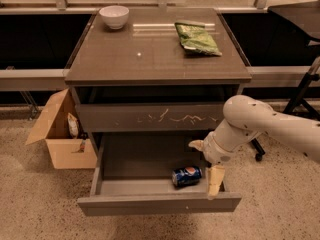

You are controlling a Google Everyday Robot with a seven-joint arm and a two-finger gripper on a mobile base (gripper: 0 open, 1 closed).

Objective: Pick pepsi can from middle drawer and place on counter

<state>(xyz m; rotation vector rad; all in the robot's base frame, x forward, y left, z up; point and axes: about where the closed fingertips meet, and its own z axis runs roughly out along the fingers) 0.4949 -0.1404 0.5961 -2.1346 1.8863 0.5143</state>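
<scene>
The pepsi can (186,175) lies on its side in the open middle drawer (125,161), near the front right. My gripper (205,163) hangs over the drawer's right side, just right of and slightly above the can, not touching it. It is open: one cream finger (196,145) points left above the can, and the other (216,181) points down beside it at the drawer's front edge. The counter (150,54) is the cabinet's glossy top above.
A white bowl (114,16) and a green snack bag (196,37) sit on the counter at the back. The scratched drawer front (150,116) is closed above the open drawer. A cardboard box (62,134) stands on the floor at left. A chair base (300,91) is at right.
</scene>
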